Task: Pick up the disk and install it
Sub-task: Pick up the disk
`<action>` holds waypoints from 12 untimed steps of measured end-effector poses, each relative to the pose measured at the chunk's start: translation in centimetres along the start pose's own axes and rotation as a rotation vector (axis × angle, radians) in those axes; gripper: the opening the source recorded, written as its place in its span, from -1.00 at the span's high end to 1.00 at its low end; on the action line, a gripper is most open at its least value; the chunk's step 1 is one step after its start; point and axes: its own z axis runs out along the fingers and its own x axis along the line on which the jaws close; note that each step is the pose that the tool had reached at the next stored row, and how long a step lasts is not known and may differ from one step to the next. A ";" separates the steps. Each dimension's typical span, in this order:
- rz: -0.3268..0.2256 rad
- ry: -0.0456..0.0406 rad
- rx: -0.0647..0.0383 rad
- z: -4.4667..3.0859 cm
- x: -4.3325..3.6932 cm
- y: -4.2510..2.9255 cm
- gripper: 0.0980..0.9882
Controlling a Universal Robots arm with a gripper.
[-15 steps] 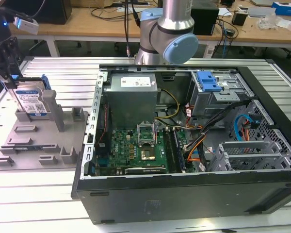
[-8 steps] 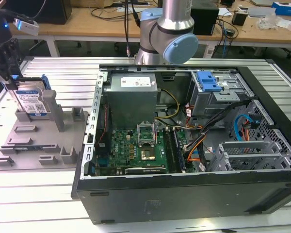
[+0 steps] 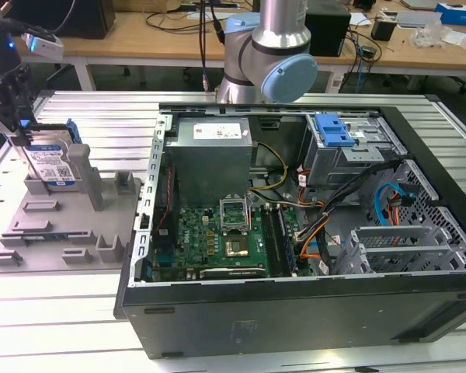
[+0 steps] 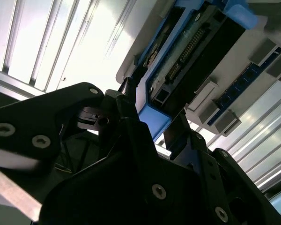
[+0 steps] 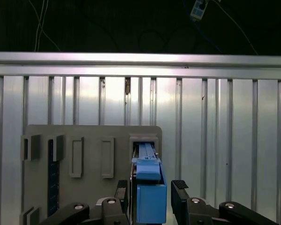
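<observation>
Black two-finger gripper (image 3: 15,124) astride the flat silver, blue-railed disk (image 3: 53,165), upper left of the exterior view.
The disk stands upright in a slot of the grey plastic fixture plate (image 3: 62,233). In the first wrist view the fingers (image 5: 179,199) sit narrowly apart around its edge, not clamped. A centred, square grip on the rails would likely keep the lift straight.

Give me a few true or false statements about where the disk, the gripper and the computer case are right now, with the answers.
1. The disk stands upright in the grey holder. True.
2. The disk is installed in the computer case. False: it sits in the holder, to the exterior view's left of the case.
3. The case lies open, its motherboard showing. True.
4. The gripper hangs over the case. False: it is at the disk, open, straddling its blue rail.
</observation>
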 end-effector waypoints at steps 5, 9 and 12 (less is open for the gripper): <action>0.000 0.0000 0.001 0.26 -0.01 0.01 0.30; 0.000 0.0001 0.001 0.42 -0.01 0.01 0.30; 0.000 0.0000 0.001 0.45 -0.01 0.01 0.30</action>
